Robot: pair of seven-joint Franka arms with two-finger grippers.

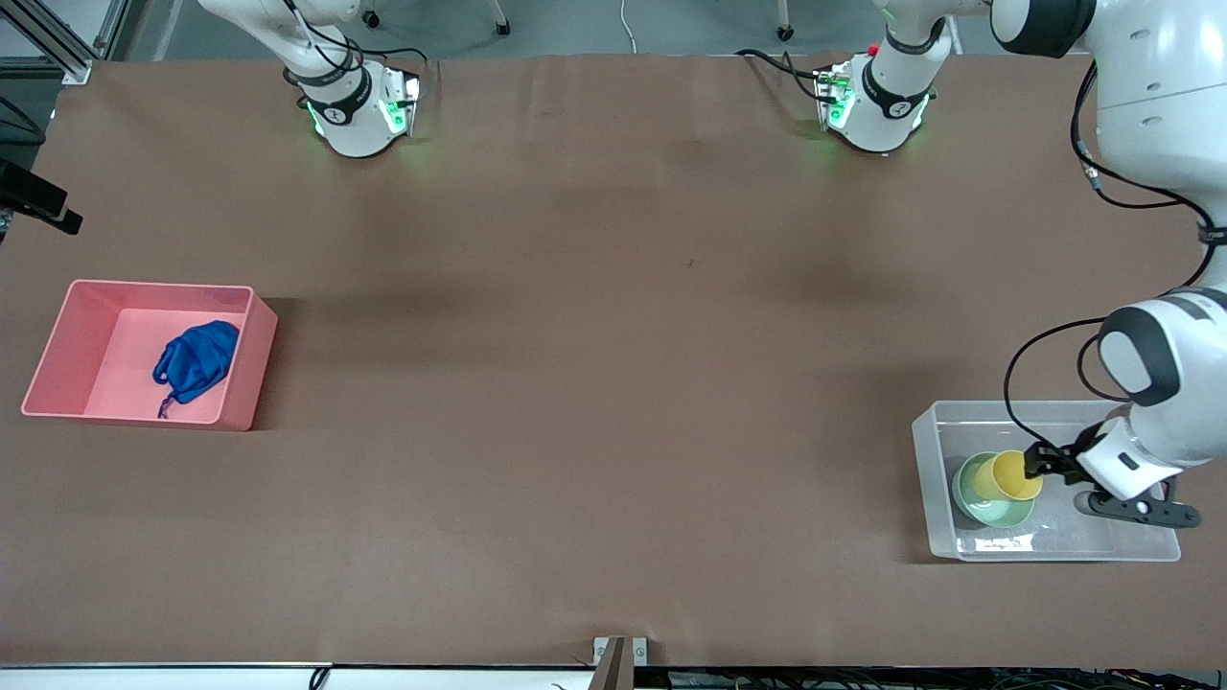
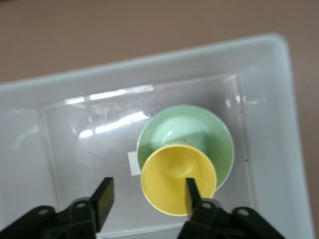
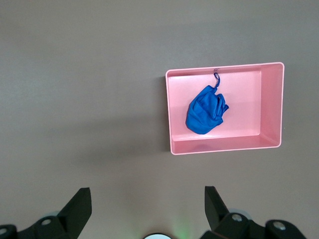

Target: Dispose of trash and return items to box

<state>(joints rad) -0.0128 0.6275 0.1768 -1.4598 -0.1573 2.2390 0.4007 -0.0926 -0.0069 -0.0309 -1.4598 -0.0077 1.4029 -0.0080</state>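
Hovering above the clear box, the left hand has its fingers spread, and the yellow cup sits tilted below them, leaning into the mint bowl just under it; one finger overlaps the cup's rim as seen from above, so whether it touches is hard to tell, while the other stands clear of the cup. The cup and bowl thus lie in the box, directly below this hand. The blue trash lies in the pink bin at the right arm's end of the counter, well apart from this hand. The right hand waits high over bare counter, fingers wide and empty, with the bin ahead of it. The step in hand looks like moving clear of the cup. To do it well, the left hand should open fully and rise straight up, so that neither finger drags the cup's rim or tips it out of the bowl.
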